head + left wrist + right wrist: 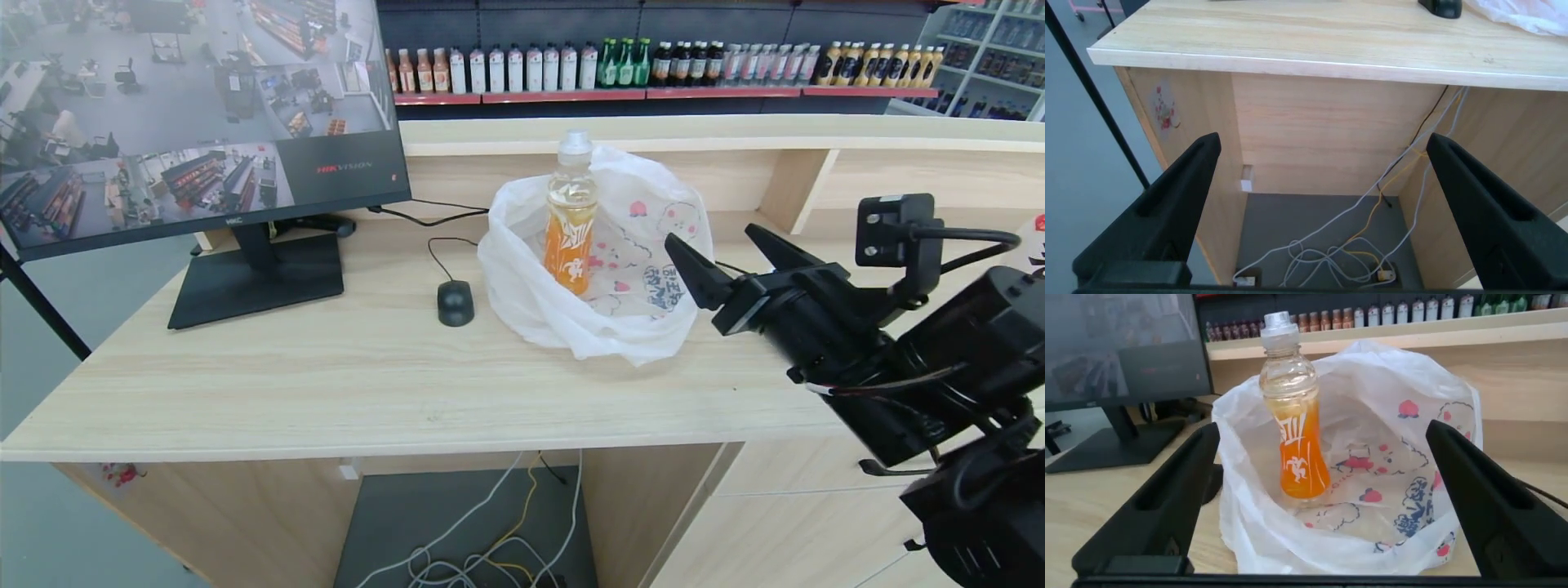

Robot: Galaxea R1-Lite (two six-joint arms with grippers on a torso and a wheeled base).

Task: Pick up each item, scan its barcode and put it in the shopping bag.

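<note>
The white printed shopping bag (620,310) sits open-mouthed on the light wooden desk (326,384). Inside the bag an orange drink bottle (570,220) with a pale cap stands upright, its neck and cap rising above the bag's rim.

The right hand (710,235) hangs just to the right of the bag, its two black fingers spread wide, pointing at the bag and holding nothing. From its own wrist view, the bag (1388,531) and the bottle (1294,433) lie between the parted fingers, apart from them.

The left hand (1323,143) is also open and empty. It is in front of the desk, just above the height of its top and to the left of the bag (1527,12), and faces the recess under the desktop, where loose cables (1331,245) lie.

Just to the left of the bag is a black mouse (455,302), and farther left stands a monitor (188,114). Beyond the bag, a shelf of bottles (653,65) runs across the back.
</note>
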